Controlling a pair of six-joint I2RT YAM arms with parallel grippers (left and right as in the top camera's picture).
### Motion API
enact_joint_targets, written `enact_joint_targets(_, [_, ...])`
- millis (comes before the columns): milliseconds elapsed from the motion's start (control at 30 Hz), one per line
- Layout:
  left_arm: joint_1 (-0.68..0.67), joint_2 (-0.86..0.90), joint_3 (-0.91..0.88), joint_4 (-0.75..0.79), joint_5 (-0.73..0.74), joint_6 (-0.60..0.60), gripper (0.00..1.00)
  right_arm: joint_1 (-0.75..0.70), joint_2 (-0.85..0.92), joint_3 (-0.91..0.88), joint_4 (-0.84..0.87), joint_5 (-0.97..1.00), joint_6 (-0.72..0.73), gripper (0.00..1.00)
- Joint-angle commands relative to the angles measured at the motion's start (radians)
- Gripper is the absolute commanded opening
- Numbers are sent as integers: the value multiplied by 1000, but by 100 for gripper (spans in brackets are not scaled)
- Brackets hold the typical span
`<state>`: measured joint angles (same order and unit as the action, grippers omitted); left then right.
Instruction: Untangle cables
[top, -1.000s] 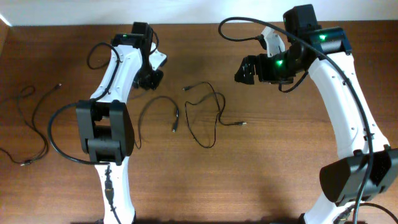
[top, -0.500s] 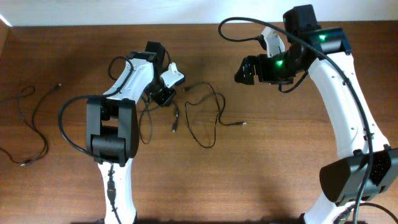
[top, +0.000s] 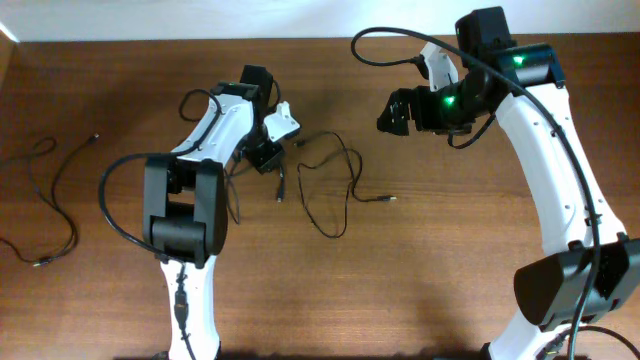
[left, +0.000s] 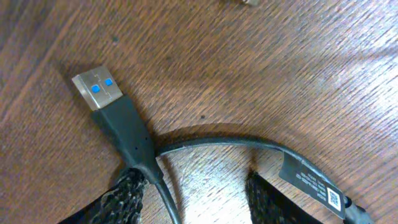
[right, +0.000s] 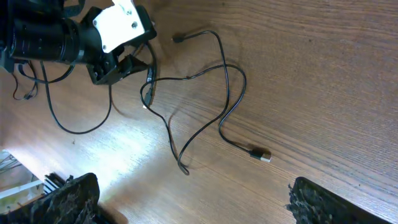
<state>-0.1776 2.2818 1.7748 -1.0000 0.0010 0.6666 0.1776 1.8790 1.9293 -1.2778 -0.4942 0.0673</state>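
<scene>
**Table** (top: 450, 280): brown wood grain, carrying all items.

**Left gripper** (top: 268, 152): low over the table, left of centre. In the left wrist view its fingers (left: 127, 196) stand apart, clamping nothing, with the USB cable running between them.

**USB cable** (top: 281, 188): dark cord lying on the wood directly under the left gripper. Its silver plug (left: 98, 89), blue inside, points away from the fingers. A thin cord arcs right from beside the plug body to a printed label (left: 308, 180).

**Looped cable** (top: 352, 170): thin black cord at table centre, just right of the left gripper, lying in loose crossing loops. One small plug (right: 261, 155) lies toward the right.

**Far-left cable** (top: 45, 195): separate thin cord, well apart from the others near the left edge.

**Right gripper** (top: 392, 112): raised above the far-centre area, holding nothing; fingers (right: 68, 199) spread wide.
</scene>
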Motion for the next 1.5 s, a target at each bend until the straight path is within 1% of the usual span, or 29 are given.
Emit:
enact_joint_targets(0, [-8, 3, 23, -15, -27, 39, 53, 6, -4, -1, 3, 10, -11, 99])
enact_joint_targets(133, [-35, -6, 79, -37, -27, 38, 55, 6, -4, -1, 2, 10, -11, 99])
enact_joint_targets(167, [-41, -6, 79, -42, -28, 23, 55, 6, -4, -1, 2, 10, -11, 99])
enact_joint_targets(267, [-59, -6, 79, -94, -27, -178, 56, 6, -4, -1, 3, 10, -11, 99])
enact_joint_targets(300, [-60, -6, 79, -119, -26, -284, 56, 6, -4, -1, 3, 10, -11, 99])
enact_joint_targets(333, [-60, -6, 79, -140, -27, -380, 54, 6, -4, -1, 3, 10, -11, 99])
enact_joint_targets(367, [-59, -6, 79, -132, -29, -429, 52, 6, -4, -1, 2, 10, -11, 99])
enact_joint_targets(467, [-60, -6, 79, -95, -47, -450, 53, 6, -4, -1, -1, 10, -11, 99])
enact_joint_targets(533, [-61, -6, 88, -106, -47, -479, 54, 6, -4, -1, 1, 10, -11, 99])
enact_joint_targets(567, [-61, -6, 111, -133, -47, -509, 54, 6, -4, -1, 4, 10, -11, 99])
enact_joint_targets(600, [-61, -6, 157, -179, -56, -568, 54, 6, -4, -1, 9, 10, -11, 99])
enact_joint_targets(633, [-60, -6, 183, -195, -83, -627, 55, 6, -4, -1, 10, 10, -11, 99])
enact_joint_targets(667, [-60, -6, 183, -180, -127, -665, 57, 6, -4, -1, 10, 10, -11, 99])
enact_joint_targets(733, [-59, -2, 154, -108, -145, -675, 62, 6, -4, -1, 10, 10, -11, 99])
enact_joint_targets(767, [-60, 0, 137, -87, -145, -675, 63, 6, -4, -1, 10, 10, -11, 99])
enact_joint_targets(867, [-60, 27, 123, -89, -145, -682, 59, 6, -4, -1, 10, 10, -11, 99])
enact_joint_targets(1067, [-60, 84, 123, -89, -121, -682, 45, 6, -4, -2, 5, 10, -11, 99])
enact_joint_targets(1200, [-60, 93, 122, -89, -108, -683, 41, 6, -4, -2, 5, 18, -11, 99])
enact_joint_targets(1267, [-60, 108, 122, -89, -48, -682, 41, 6, -4, -2, 0, 31, -11, 99])
enact_joint_targets(1367, [-60, 125, 122, -92, 116, -687, 46, 6, -4, -2, -2, 35, -11, 99])
enact_joint_targets(1400, [-60, 125, 122, -91, 143, -717, 46, 6, -4, -2, -2, 35, -11, 99])
enact_joint_targets(1467, [-60, 125, 122, -76, 144, -794, 46, 6, -4, -2, -1, 35, -11, 99])
